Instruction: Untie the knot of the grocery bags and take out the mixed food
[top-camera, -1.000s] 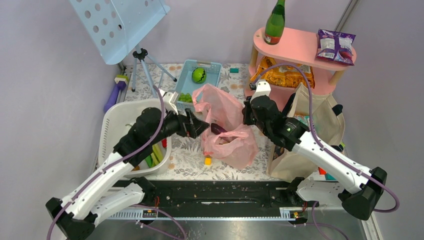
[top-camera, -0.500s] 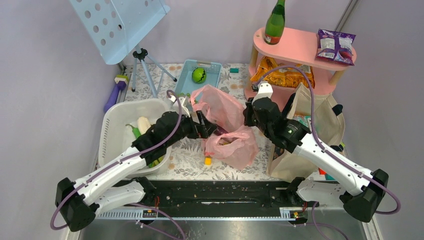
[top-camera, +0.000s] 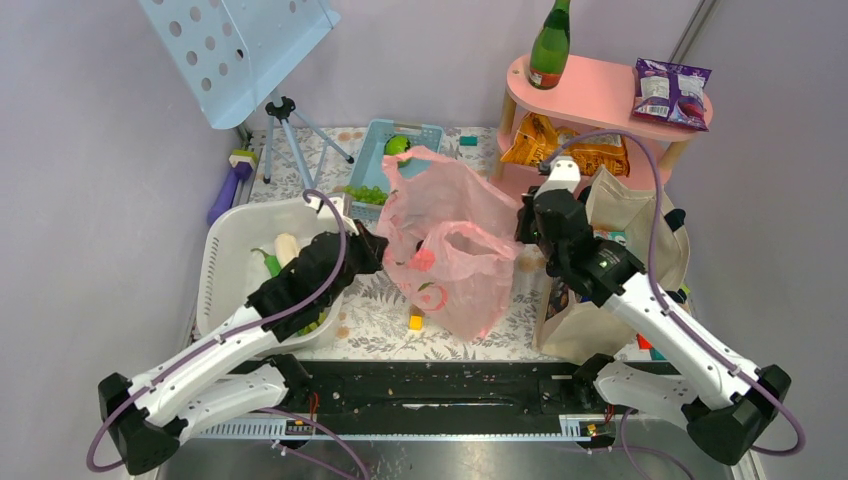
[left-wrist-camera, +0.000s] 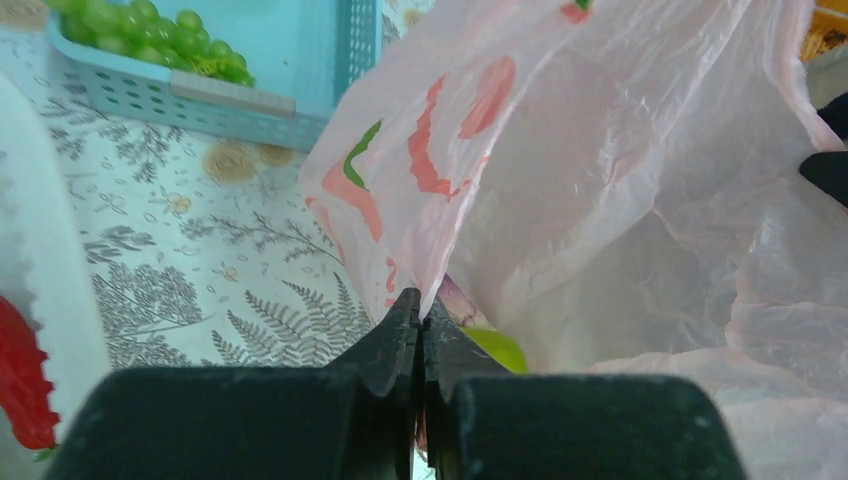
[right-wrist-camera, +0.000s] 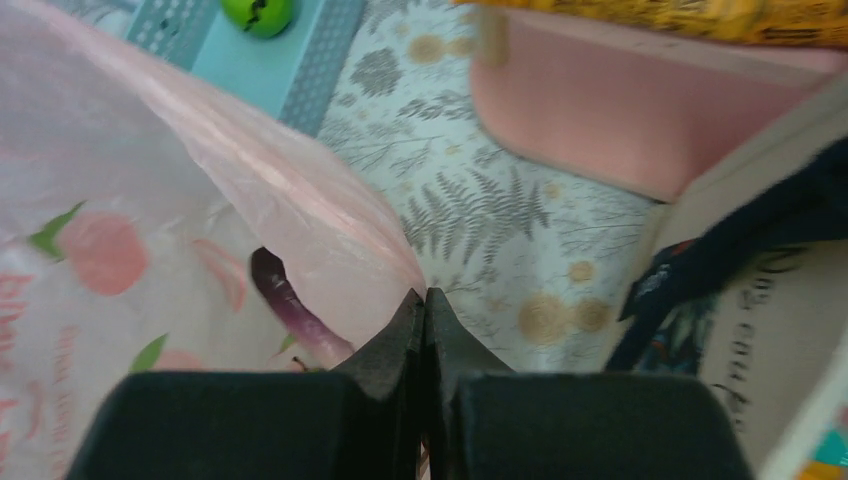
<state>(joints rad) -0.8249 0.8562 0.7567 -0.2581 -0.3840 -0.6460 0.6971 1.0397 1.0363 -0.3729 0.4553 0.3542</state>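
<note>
Fern-printed cloth (top-camera: 368, 315) is lying mostly bare along the counter's near edge. Mid-counter, the peach-printed pink bag (top-camera: 455, 250) is hanging between left gripper (left-wrist-camera: 421, 318) and right gripper (right-wrist-camera: 425, 310), both clenching its film. Script on the right-edge tote (right-wrist-camera: 770, 330) is showing too blurred to read.

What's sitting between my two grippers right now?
Only the pink bag, spread across the gap; the left gripper and right gripper are each shut on an opposite edge of it. The top external view shows this.
</note>
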